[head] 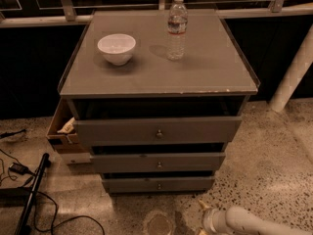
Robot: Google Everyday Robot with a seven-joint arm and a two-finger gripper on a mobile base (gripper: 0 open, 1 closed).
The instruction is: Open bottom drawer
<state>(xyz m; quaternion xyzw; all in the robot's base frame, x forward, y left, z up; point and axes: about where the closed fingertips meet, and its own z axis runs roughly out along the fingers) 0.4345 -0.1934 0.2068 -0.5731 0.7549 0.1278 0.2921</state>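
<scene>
The bottom drawer (pixel 159 184) is the lowest and narrowest of the cabinet's three grey fronts, with a small round metal knob (pixel 159 186) at its centre. It sits slightly out from the cabinet, like the two drawers above it. My gripper (pixel 203 218), on the end of a white arm (pixel 244 222), is low over the floor at the bottom edge of the view. It is in front of the drawer, to its right, and apart from the knob.
A white bowl (pixel 116 48) and a water bottle (pixel 177 27) stand on the cabinet top (pixel 195 77). A cardboard box (pixel 61 130) sits at the cabinet's left side. Cables and a black pole (pixel 32 195) lie on the floor at the left. A white post (pixel 293 72) stands at the right.
</scene>
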